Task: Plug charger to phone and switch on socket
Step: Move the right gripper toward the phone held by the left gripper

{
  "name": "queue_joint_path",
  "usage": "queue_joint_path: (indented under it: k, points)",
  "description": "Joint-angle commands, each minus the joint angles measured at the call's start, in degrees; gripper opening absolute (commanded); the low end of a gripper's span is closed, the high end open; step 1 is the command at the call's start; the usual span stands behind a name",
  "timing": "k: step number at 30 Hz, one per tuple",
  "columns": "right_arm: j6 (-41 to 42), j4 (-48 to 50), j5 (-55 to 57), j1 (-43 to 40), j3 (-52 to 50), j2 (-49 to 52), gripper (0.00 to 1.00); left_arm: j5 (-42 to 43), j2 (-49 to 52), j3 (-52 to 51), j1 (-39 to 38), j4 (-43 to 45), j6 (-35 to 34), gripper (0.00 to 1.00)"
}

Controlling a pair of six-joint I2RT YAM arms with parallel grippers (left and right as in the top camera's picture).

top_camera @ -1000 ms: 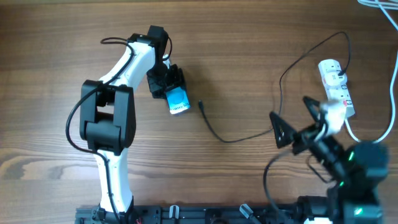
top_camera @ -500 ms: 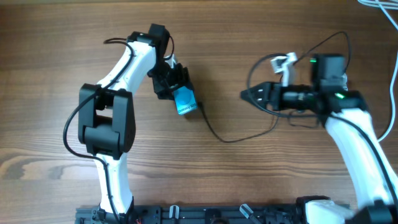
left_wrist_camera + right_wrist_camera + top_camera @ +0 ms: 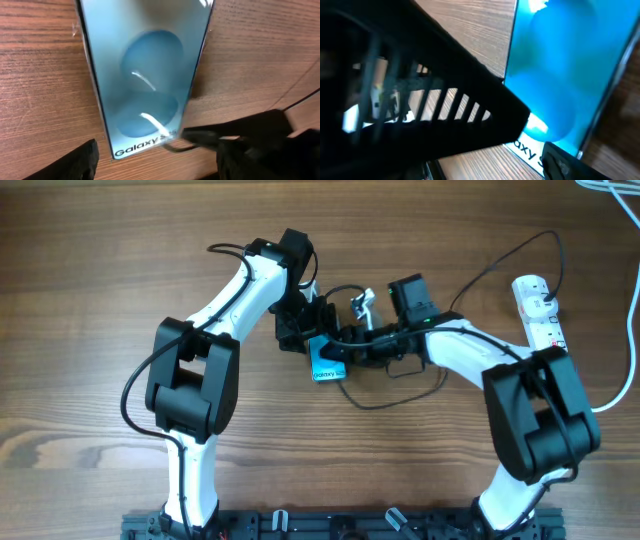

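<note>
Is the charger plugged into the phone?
Cannot tell: the charger tip is out of sight beneath the phone, which hides whether it is seated.

phone [image 3: 327,366]: upper end hidden under left gripper [image 3: 300,332] overhead, top cut off in left wrist view | charger [image 3: 400,395]: tip lost beneath phone, whether seated unclear | right wrist view: blurred, dark finger [image 3: 420,75] covers left half, phone text cut off | socket [image 3: 541,315]: switch too small to read

One phone [image 3: 326,364], one charger [image 3: 378,407], one socket [image 3: 541,311], two arms [image 3: 232,298] [image 3: 468,356], one table [image 3: 90,240].
</note>
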Motion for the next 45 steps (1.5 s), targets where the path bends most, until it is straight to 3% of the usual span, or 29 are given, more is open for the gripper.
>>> queue_joint_path:
  k: [1, 5, 9, 12, 15, 20, 33, 42, 45]
  points:
    - [1.3, -0.6, 4.6, 0.0, 0.2, 0.8, 0.83, -1.7, -2.1, -0.2, 0.1, 1.5, -0.2, 0.79]
    - [-4.6, -7.1, 4.9, -2.4, 0.2, -1.0, 0.83, -7.5, -2.1, -0.2, -0.7, 2.0, -2.9, 0.87]
    - [-8.1, -12.3, 5.5, -6.3, 0.2, -8.5, 0.89, -10.5, -2.1, -0.2, -1.9, 3.4, -6.7, 0.92]
    - [-8.7, -16.1, 6.5, -9.1, 0.2, -14.4, 0.95, -12.7, -2.0, -0.2, -4.1, 4.9, -9.8, 0.94]
    - [-8.7, -19.8, 12.1, -10.3, 0.2, -16.1, 1.00, -20.8, -1.9, -0.2, -7.5, 4.8, -14.0, 0.98]
    - [-8.9, -24.2, 19.2, -10.4, -0.1, -15.8, 1.00, -29.0, -1.8, -0.6, -11.3, 4.5, -17.1, 1.00]
    - [-9.9, -24.8, 19.2, -10.4, -1.6, -15.8, 1.00, -29.9, 2.6, -2.6, -11.4, 8.1, -18.4, 0.98]
    - [-9.9, -25.2, 18.6, -10.3, -1.6, -15.8, 1.00, -29.3, 5.3, -2.6, -11.4, 8.1, -18.4, 0.92]
    - [-9.9, -25.2, 18.6, -10.1, -1.6, -15.8, 1.00, -29.3, 5.7, -2.6, -11.3, 8.0, -18.3, 0.83]
